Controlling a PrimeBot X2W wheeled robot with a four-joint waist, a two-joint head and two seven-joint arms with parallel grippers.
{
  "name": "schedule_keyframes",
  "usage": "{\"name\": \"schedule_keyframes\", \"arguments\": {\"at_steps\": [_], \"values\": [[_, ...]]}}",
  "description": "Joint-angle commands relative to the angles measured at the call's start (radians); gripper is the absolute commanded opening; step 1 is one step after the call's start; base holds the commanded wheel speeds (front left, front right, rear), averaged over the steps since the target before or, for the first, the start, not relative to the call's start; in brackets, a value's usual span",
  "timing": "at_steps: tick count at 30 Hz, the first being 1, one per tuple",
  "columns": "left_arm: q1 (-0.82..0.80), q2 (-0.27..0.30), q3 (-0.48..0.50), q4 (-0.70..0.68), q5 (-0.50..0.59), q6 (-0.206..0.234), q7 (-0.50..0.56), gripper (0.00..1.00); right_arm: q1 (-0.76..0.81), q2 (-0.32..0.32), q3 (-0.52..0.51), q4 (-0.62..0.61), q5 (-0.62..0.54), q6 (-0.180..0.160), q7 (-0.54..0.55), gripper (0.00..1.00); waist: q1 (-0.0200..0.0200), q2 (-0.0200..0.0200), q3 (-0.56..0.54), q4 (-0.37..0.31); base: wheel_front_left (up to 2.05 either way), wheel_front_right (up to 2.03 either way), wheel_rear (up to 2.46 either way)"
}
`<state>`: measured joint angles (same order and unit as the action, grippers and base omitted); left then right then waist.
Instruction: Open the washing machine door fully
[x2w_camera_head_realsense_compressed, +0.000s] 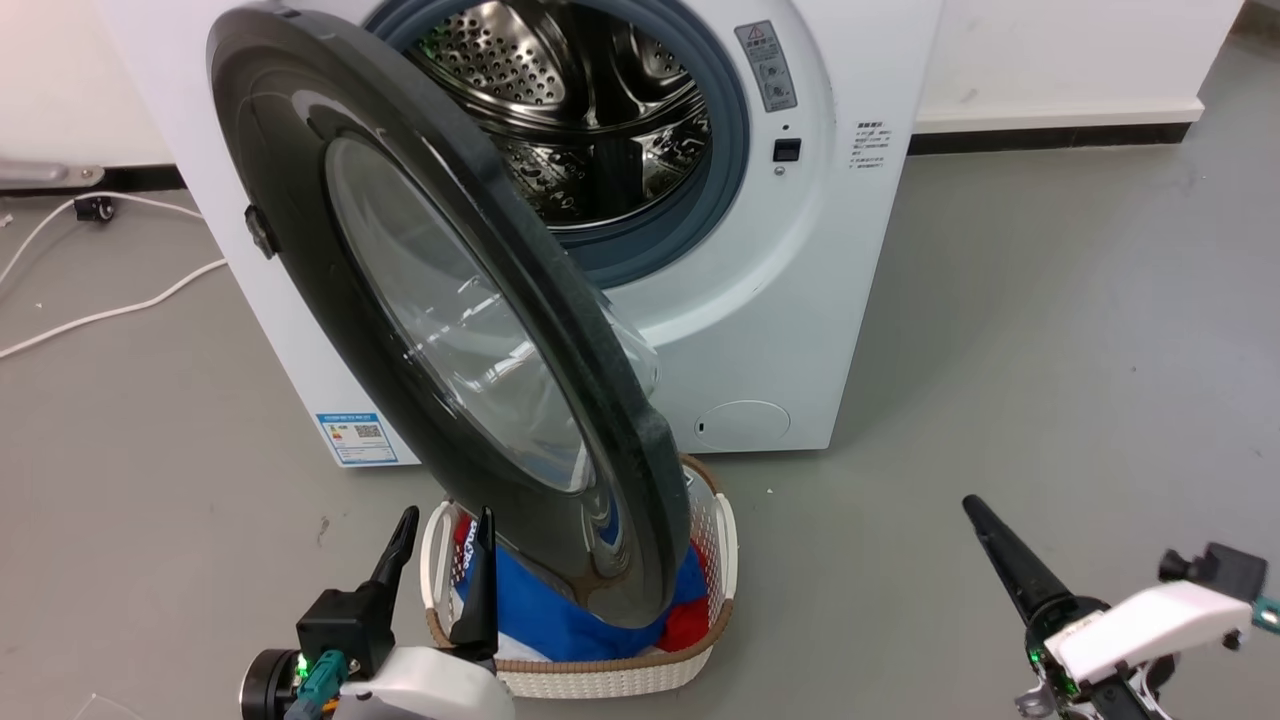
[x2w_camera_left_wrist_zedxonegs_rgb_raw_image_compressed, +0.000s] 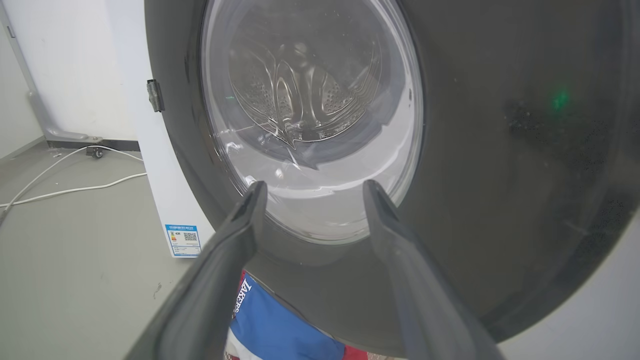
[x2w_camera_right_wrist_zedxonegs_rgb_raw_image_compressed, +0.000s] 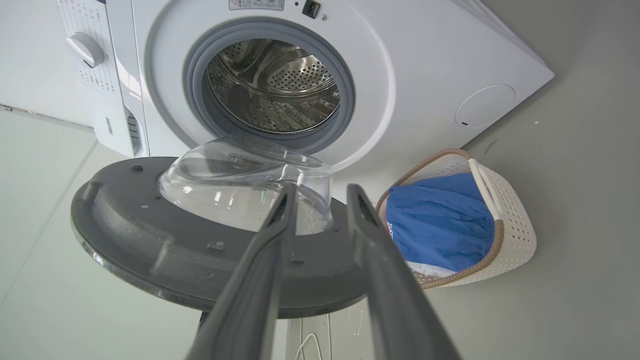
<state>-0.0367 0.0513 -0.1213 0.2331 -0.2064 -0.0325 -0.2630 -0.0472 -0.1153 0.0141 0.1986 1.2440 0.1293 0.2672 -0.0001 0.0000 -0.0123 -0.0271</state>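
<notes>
Left gripper (x2w_camera_head_realsense_compressed: 447, 515) and right gripper (x2w_camera_right_wrist_zedxonegs_rgb_raw_image_compressed: 321, 190) are held spread, nothing grasped.
Washing machine door (x2w_camera_head_realsense_compressed: 450, 330) is swung partway out, with a cloth-filled laundry basket (x2w_camera_head_realsense_compressed: 600, 682) set close under its lower edge.

A smooth grey floor (x2w_camera_head_realsense_compressed: 1050, 330) is shown, bounded at the rear by a white wall (x2w_camera_head_realsense_compressed: 1050, 50) with a dark skirting strip (x2w_camera_head_realsense_compressed: 1050, 137). The white front-loading washing machine (x2w_camera_head_realsense_compressed: 800, 300) is stood directly on it. A white woven laundry basket (x2w_camera_head_realsense_compressed: 610, 682) with a brown rim is set on the floor just in front of the machine's lower front panel. To the left of the machine, two white cables (x2w_camera_head_realsense_compressed: 110, 313) are laid loosely across the floor, and a small black caster (x2w_camera_head_realsense_compressed: 93, 208) is seated near the wall beside them.
</notes>
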Motion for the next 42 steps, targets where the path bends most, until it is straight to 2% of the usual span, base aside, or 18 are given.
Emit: {"name": "schedule_keyframes", "arguments": {"at_steps": [1,5,8,13,16,17,18,22,25,29,42], "values": [[0.015,-0.001,0.005,0.001,0.005,0.000,-0.002,1.00,0.025,0.009,-0.005,-0.026,-0.009,0.003,-0.029,1.00,0.0001,0.0000,-0.006,-0.004,0.00,0.00,0.00],[0.024,-0.001,0.010,0.007,0.010,-0.006,-0.002,1.00,0.074,0.001,-0.019,-0.075,-0.060,0.003,-0.113,1.00,0.0001,0.0000,-0.019,-0.009,0.00,0.00,0.00],[0.030,-0.001,0.014,0.010,0.017,-0.007,-0.002,1.00,0.092,-0.017,-0.042,-0.095,-0.146,0.003,-0.194,1.00,0.0001,0.0000,-0.028,-0.014,0.00,0.00,0.00],[0.030,-0.001,0.024,0.008,0.022,-0.003,-0.002,1.00,0.090,-0.071,-0.089,-0.109,-0.445,0.003,-0.342,1.00,0.0001,0.0000,-0.033,-0.020,0.00,0.00,0.00],[0.026,-0.001,0.033,0.007,0.028,-0.004,-0.002,1.00,0.081,-0.070,-0.109,-0.139,-0.645,0.003,-0.391,1.00,0.0001,0.0000,-0.033,-0.023,0.00,0.00,0.00],[0.025,-0.001,0.037,0.005,0.029,-0.002,-0.002,1.00,0.081,-0.063,-0.114,-0.153,-0.702,0.002,-0.399,1.00,0.0001,0.0000,-0.033,-0.023,0.00,0.00,0.00],[0.025,-0.001,0.037,0.005,0.029,-0.002,-0.002,1.00,0.081,-0.063,-0.114,-0.153,-0.702,0.002,-0.399,1.00,0.0001,0.0000,-0.033,-0.023,0.00,0.00,0.00],[0.022,-0.001,0.044,0.005,0.035,-0.001,-0.002,1.00,0.107,-0.049,-0.106,-0.218,-0.940,0.002,-0.392,1.00,0.0001,0.0000,-0.034,-0.021,0.00,0.00,0.00],[0.016,-0.001,0.047,0.006,0.045,0.005,-0.002,1.00,0.132,-0.029,-0.078,-0.252,-1.069,0.001,-0.373,1.00,0.0001,0.0000,-0.033,-0.018,0.00,0.00,0.00],[0.013,-0.001,0.046,0.008,0.053,0.008,-0.002,1.00,0.163,0.004,-0.050,-0.254,-1.131,0.001,-0.348,1.00,0.0001,0.0000,-0.030,-0.017,0.00,0.00,0.00],[-0.004,0.001,0.047,0.028,0.073,0.000,-0.002,1.00,0.177,0.036,-0.030,-0.227,-1.156,0.001,-0.346,1.00,0.0001,0.0000,-0.025,-0.024,0.00,0.00,0.00]]}}
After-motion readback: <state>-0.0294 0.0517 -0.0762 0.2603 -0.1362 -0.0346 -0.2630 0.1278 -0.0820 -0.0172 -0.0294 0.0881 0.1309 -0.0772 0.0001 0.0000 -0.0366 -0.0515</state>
